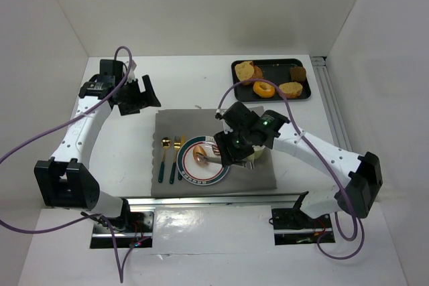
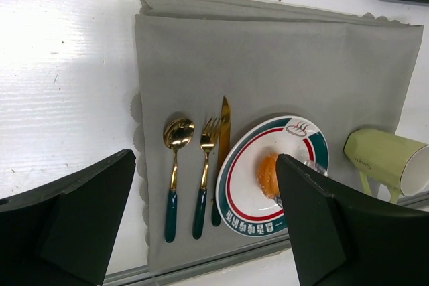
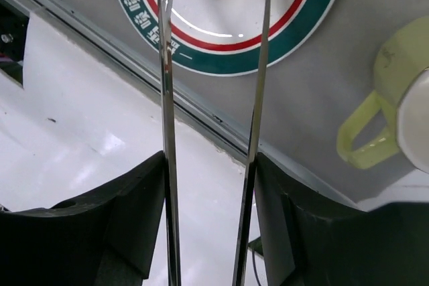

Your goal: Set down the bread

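step: bread (image 2: pixel 268 173) on plate (image 2: pixel 236 189), release | R gripper (image 3: pixel 209 189) clamps tongs (image 3: pixel 166 98) (tips look apart) | L gripper (image 2: pixel 206 165) spread, idle | next: lift tongs straight up, no nudge

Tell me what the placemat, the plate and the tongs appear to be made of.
Placemat: looks like grey fabric, matte, with folded layers at the far edge and a scalloped side edge.
Plate: probably glazed ceramic, glossy white with teal and red bands and printed characters.
Tongs: thin polished metal, likely steel, with mirror-like reflections along both arms.
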### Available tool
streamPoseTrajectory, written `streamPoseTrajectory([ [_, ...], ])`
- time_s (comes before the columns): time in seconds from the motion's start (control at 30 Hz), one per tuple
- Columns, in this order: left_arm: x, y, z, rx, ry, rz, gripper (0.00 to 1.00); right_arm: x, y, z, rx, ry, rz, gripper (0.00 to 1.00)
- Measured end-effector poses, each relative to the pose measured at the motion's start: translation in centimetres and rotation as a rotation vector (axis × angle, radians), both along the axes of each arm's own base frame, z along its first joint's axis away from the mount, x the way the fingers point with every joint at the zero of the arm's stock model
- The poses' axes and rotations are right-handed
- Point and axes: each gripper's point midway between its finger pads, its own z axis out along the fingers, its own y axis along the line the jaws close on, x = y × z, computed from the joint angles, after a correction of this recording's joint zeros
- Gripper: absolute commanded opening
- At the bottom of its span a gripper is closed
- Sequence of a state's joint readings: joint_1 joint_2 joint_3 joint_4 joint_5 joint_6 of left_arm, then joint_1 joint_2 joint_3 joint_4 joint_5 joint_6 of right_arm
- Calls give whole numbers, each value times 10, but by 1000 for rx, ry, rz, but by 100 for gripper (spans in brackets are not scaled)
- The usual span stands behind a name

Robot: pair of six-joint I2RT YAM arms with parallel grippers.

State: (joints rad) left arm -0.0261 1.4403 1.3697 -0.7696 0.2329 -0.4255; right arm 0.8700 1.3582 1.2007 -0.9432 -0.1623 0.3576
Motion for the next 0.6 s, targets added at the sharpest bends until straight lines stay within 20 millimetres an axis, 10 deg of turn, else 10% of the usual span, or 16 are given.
streamPoseTrajectory([
  [0.3, 0, -1, 1, -6, -3, -5, 100, 61, 3, 72, 50, -206, -96, 58],
  [0.6, 3, -1, 1, -6, -12, -6, 100, 200, -65, 88, 55, -363, -514, 58],
])
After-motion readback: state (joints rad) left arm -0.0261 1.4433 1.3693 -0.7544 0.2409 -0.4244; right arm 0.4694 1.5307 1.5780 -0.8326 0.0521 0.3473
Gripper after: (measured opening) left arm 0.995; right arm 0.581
